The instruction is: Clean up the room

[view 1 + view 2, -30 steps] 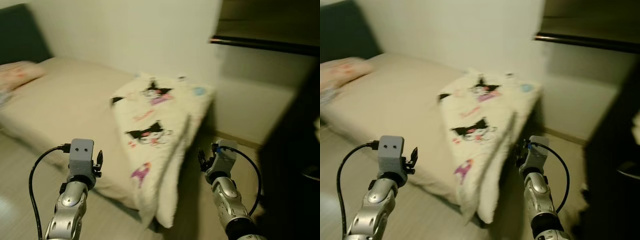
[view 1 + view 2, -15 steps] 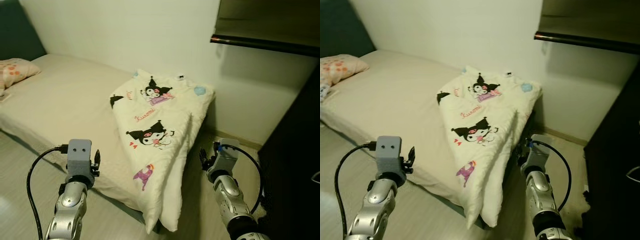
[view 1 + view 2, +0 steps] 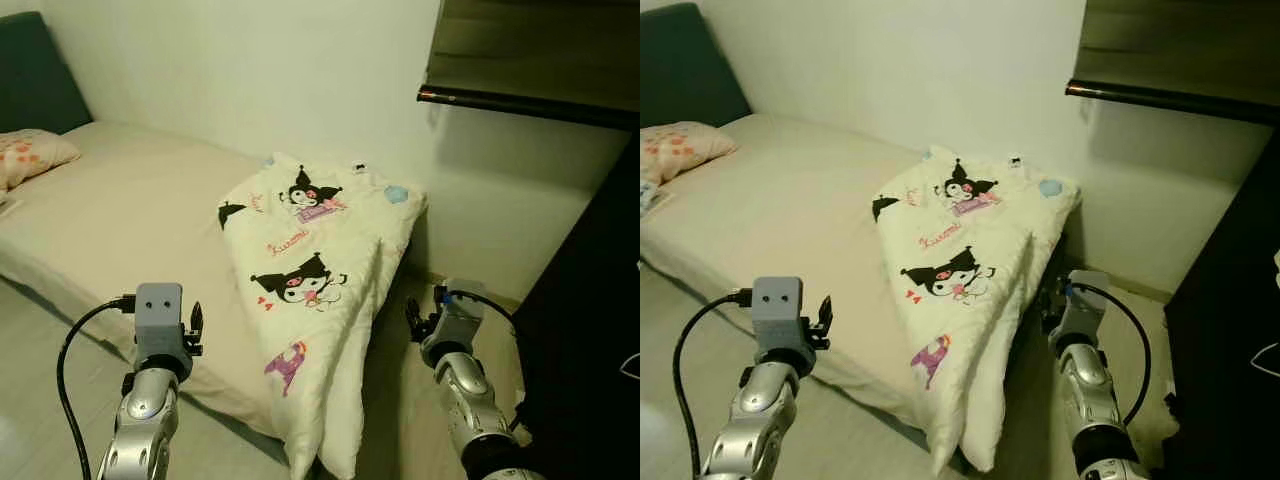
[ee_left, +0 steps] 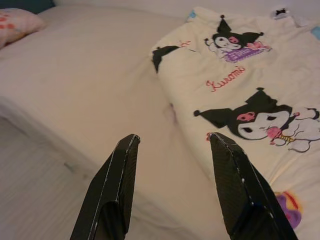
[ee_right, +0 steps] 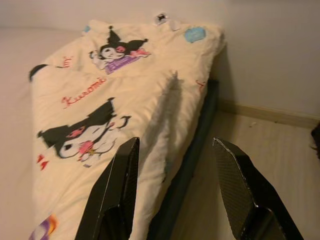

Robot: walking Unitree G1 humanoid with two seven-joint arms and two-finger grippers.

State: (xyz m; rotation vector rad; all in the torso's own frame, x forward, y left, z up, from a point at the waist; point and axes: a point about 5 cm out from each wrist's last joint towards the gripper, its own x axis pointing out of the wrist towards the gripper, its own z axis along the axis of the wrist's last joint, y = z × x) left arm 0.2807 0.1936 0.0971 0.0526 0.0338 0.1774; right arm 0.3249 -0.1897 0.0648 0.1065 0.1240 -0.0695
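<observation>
The cartoon-print comforter (image 3: 318, 268) lies folded on the bed (image 3: 130, 210), its end drooping over the edge between both spread, empty grippers, left (image 4: 172, 142) and right (image 5: 172, 145). Likely soft, bulky, floppy; best pinched at that drooping hem.

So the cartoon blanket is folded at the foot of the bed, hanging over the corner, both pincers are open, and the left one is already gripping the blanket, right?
Not quite. The left pincer grips nothing; the left wrist view shows it open above the bed, short of the blanket. The right pincer is open too, and the rest holds.
</observation>
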